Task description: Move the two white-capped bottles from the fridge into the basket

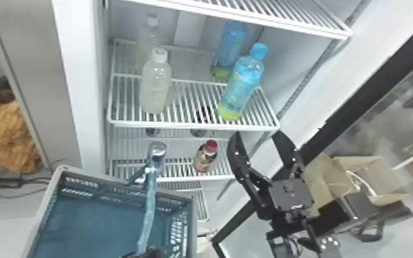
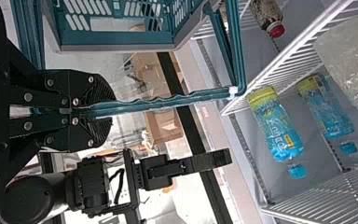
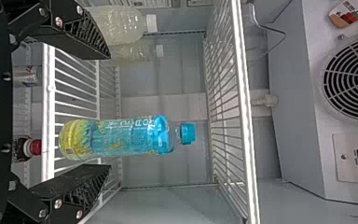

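On the fridge's middle shelf, at the left, a pale white-capped bottle stands upright; behind it a fainter white-capped shape could be a bottle or a reflection. The right wrist view holds the pale bottle too. My left gripper is at the bottom edge, shut on the handle of the teal basket, as this gripper shows in its wrist view. My right gripper is open before the shelf's right front corner; from its wrist, the gripper has nothing held between its fingers.
A blue-capped bottle stands at the shelf's right, with a similar blue shape behind it. Below are a can and a red-capped bottle. The upper shelf hangs above; cardboard boxes lie outside at the right.
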